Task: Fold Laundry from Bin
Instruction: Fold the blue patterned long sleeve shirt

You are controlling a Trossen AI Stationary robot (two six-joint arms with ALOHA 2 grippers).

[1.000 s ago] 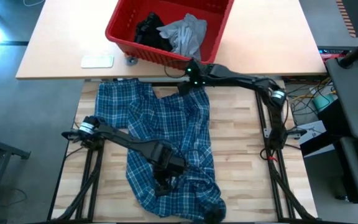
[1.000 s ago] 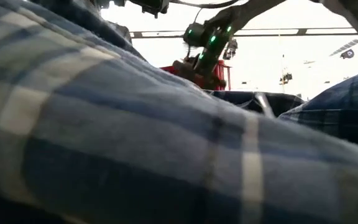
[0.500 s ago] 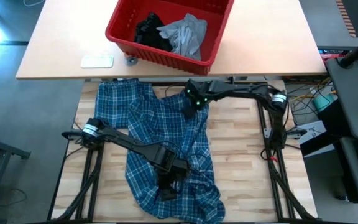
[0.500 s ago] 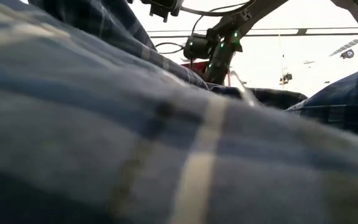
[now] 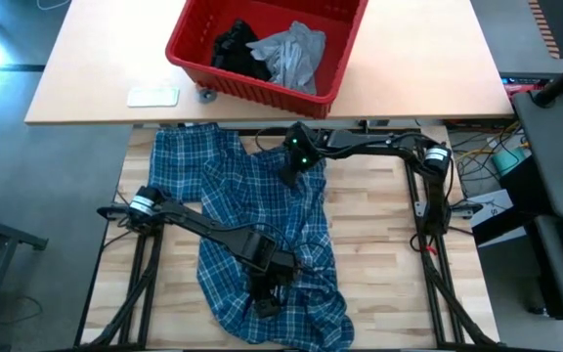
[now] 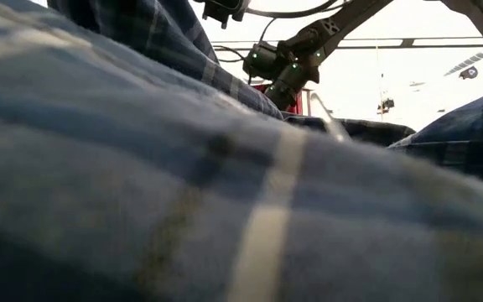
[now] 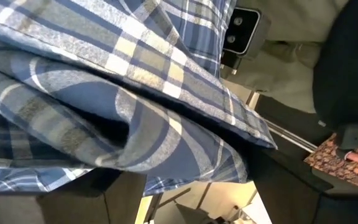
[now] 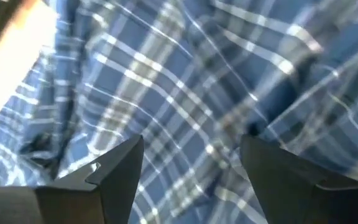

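The blue-and-white plaid shirt (image 5: 252, 205) lies crumpled on the wooden table, from its far left corner to its near edge. My left gripper (image 5: 267, 305) is at the shirt's near end with bunched cloth between its fingers. My right gripper (image 8: 191, 149) hovers open over the shirt's far part (image 5: 288, 178), fingers slanting down, nothing between them. The red bin (image 5: 262, 93) stands on the table beyond. In it lie a grey T-shirt (image 5: 291, 54) and a black garment (image 5: 235, 47). My left gripper has a thick bunched fold of the shirt (image 7: 185, 155), several layers, between its two fingers near the shirt's near end. The fingers slant down toward the table's near edge. Cloth rises to the gripper (image 6: 141, 29); the rest stays on the table.
A flat white thing (image 5: 152, 95) lies left of the bin on the far table. Bare wood (image 5: 379, 254) shows to the right of the shirt. A small camera box (image 7: 244, 28) sits at the table's near edge, with shirt cloth right in front of it.
My right gripper has come from beside the bin's near wall toward the table's near edge and down, tipping its fingers more steeply, and now stands over the shirt's far part. The shirt has kept its place.
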